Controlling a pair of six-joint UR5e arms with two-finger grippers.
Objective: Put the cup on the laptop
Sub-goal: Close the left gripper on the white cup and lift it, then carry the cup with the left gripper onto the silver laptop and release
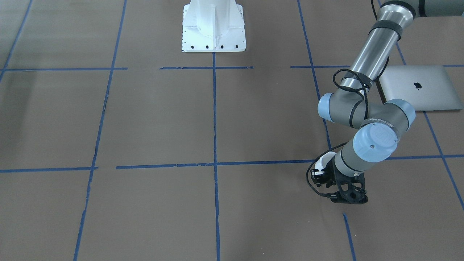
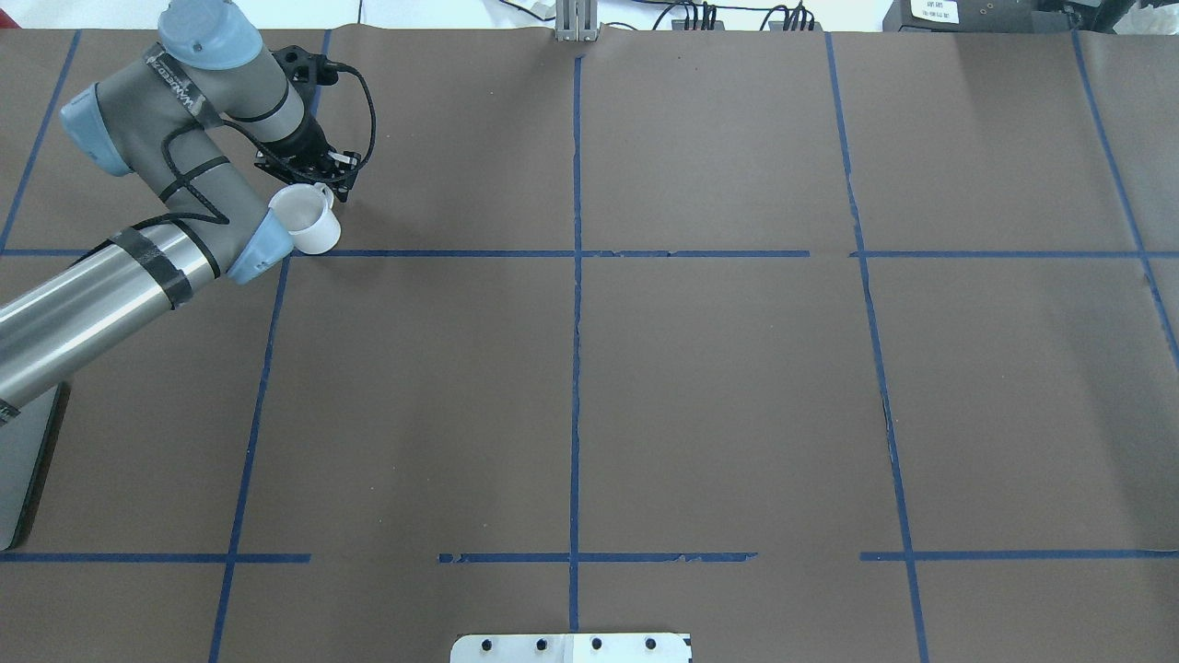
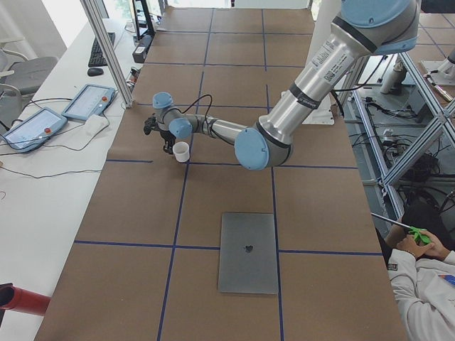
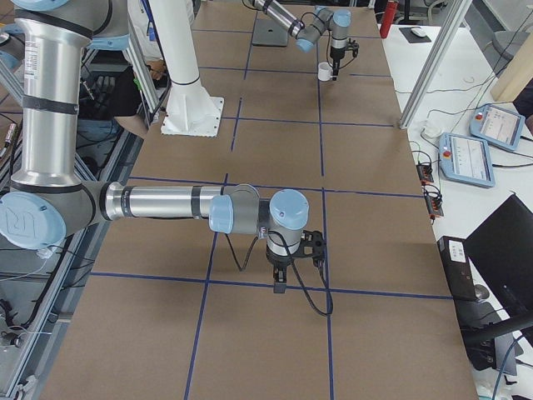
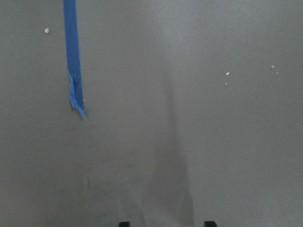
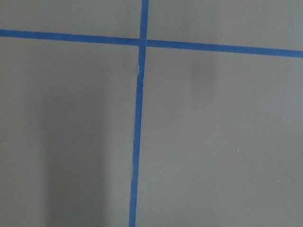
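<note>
Left gripper (image 1: 348, 195) hangs with jaws apart and empty just beside the upright white mug (image 2: 309, 221), well apart from the laptop (image 1: 422, 88); I judge the mug light, rigid, slick and breakable, best pinched across its rim wall.

Dark apple logo (image 1: 417, 86), ctr of laptop (image 1: 436, 96) lid

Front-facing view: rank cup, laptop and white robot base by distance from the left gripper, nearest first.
From the left gripper:
1. cup, right beside it, on the robot's side.
2. laptop, farther back on the robot's left.
3. white robot base, top centre of the view.
</note>
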